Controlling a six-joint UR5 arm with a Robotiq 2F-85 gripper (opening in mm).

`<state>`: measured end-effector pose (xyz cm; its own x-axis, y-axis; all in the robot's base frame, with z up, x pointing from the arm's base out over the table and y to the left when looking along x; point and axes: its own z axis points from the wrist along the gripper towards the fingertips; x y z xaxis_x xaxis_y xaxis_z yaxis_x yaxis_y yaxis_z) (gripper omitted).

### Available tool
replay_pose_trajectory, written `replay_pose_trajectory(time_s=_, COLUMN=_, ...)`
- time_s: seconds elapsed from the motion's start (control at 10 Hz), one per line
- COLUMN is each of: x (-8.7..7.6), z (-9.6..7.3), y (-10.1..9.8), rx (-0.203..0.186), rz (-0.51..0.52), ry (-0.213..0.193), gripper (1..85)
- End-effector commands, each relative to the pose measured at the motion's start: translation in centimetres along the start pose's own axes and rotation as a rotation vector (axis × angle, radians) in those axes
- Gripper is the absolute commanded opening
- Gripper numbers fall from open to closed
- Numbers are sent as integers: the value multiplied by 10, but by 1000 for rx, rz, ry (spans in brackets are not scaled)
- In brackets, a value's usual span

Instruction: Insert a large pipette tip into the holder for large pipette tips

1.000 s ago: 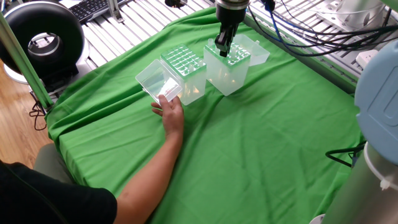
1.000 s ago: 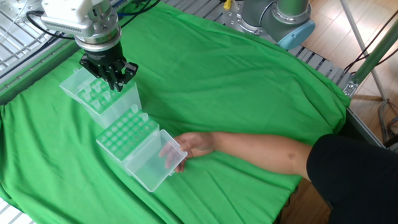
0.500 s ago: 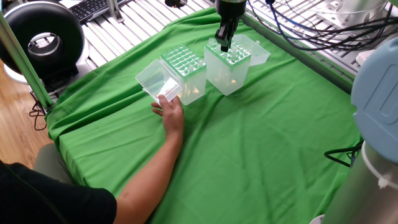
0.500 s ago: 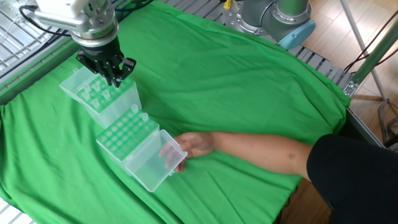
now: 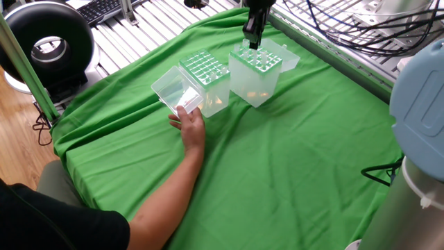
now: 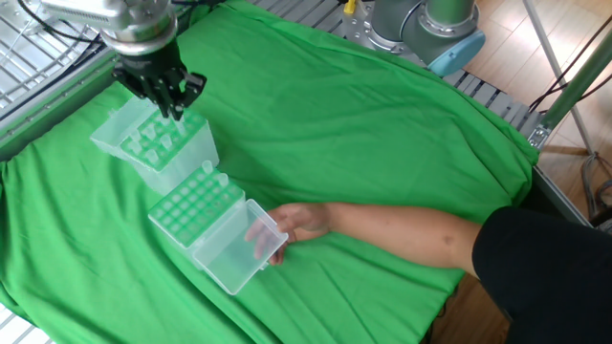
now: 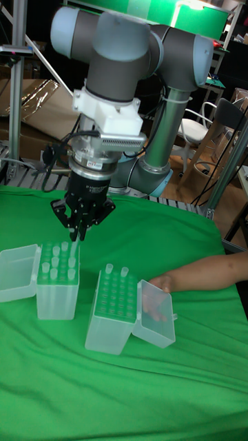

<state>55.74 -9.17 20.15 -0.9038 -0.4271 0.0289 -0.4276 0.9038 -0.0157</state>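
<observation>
claw (image 7: 80,231) finger gap too small to judge

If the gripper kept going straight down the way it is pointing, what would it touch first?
Most likely the grid top of the taller tip holder, or the tips standing in it: the gripper hangs just above its rear edge, fingers pointing down. Exact depth is hard to judge.

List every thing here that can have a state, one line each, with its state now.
Holder for large pipette tips: lid swung open, upright, several tips standing in its grid.
Shorter tip box: lid open, upright, a person's hand resting on the lid.
Tool: above the large-tip holder, clear of its top; open or shut cannot be told.
Green cloth: spread over the table, creased.
</observation>
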Motion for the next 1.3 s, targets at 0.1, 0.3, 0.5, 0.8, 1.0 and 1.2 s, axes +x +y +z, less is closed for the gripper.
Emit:
replay_pose_trajectory(time_s=0.1, x=12, z=-24, y=2, rx=1, rz=-2, ry=12, gripper=60)
replay_pose_trajectory(time_s=0.3, x=18, z=-30, y=1, rx=15, rz=-3, ry=28, gripper=57)
replay_pose_trajectory(time_s=0.5, x=9, z=-26, y=2, rx=3, rz=6, ry=0, gripper=43)
replay_pose_trajectory(time_s=0.8, x=-13, z=-26, y=2, rx=5, rz=15, ry=-84, gripper=33)
replay_pose_trajectory(time_s=1.0, x=-36, z=-30, y=-8, rx=43, rz=16, ry=-175, gripper=33)
replay_pose_trajectory(time_s=1.2, x=-38, z=-31, y=-15, rx=70, rz=19, ry=-186, gripper=43)
